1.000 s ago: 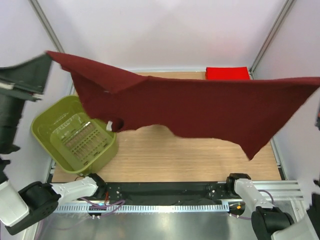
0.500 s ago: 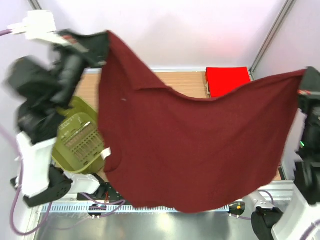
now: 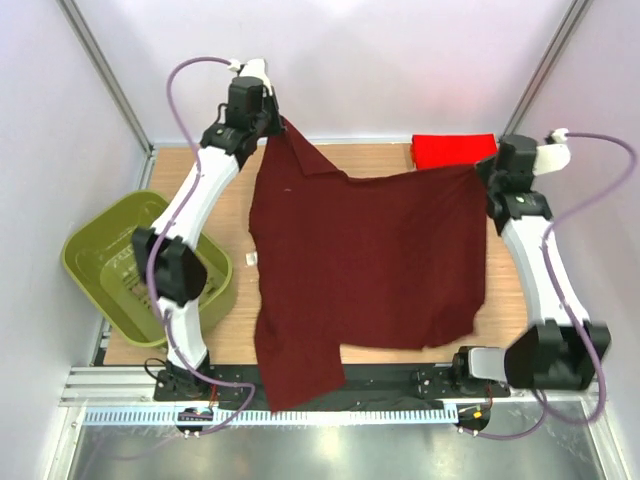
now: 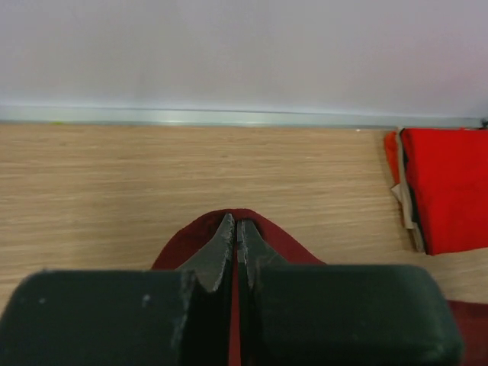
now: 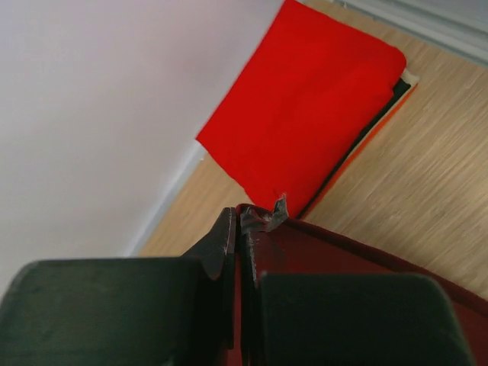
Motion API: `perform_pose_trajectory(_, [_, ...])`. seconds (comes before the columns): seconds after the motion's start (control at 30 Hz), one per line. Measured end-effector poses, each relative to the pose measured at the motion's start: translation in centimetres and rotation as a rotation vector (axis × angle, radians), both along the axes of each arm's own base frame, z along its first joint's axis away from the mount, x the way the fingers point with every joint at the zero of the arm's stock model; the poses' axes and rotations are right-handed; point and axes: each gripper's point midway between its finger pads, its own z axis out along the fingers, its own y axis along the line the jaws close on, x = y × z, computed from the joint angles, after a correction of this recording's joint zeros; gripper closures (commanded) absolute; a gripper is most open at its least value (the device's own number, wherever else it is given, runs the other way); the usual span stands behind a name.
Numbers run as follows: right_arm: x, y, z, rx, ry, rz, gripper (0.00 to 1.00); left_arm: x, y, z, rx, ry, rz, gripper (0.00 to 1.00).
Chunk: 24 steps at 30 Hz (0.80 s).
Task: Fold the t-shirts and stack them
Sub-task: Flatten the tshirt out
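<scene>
Basket (image 3: pixel 100 222) one; maroon t-shirt (image 3: pixel 370 260) one; red t-shirt (image 3: pixel 455 150) one.

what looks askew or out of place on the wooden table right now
The dark maroon cloth t-shirt lies crooked: its near left part trails over the wooden table's near edge onto the black rail, and the near hem is uneven. The left gripper and right gripper pinch its far corners.

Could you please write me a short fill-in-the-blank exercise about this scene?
The left gripper is ____ on the maroon t-shirt.
The right gripper pinches that shirt near a folded stack topped in bright ____.
The olive-green basket stands beside the ____ arm.
Missing words: shut; red; left.
</scene>
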Motion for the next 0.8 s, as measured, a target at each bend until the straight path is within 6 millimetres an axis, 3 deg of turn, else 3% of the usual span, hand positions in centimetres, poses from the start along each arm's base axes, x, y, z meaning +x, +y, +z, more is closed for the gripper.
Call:
perform_pose_trajectory(0.13, [4.1,0.0,-6.5,0.001,0.103,0.015,0.99,4.7,-0.3,-4.7,-0.026,0.054,-0.007,1.0])
perform_pose_trajectory(0.27, [7.7,0.2,-9.7,-0.024,0.147,0.065,0.99,6.7,-0.3,-7.6,-0.058,0.093,-0.024,1.0])
perform_pose_trajectory(0.47, [11.6,0.6,-9.6,-0.045,0.132,0.132,0.99,6.6,-0.2,-8.4,-0.068,0.125,-0.052,1.0])
perform_pose_trajectory(0.63, [12.0,-0.4,-8.5,-0.045,0.114,0.152,0.99,5.4,0.1,-9.9,-0.041,0.201,-0.057,1.0])
perform_pose_trajectory(0.8, [11.7,-2.7,-8.5,-0.021,0.144,0.155,0.99,3.3,2.0,-11.5,0.042,0.298,-0.009,1.0])
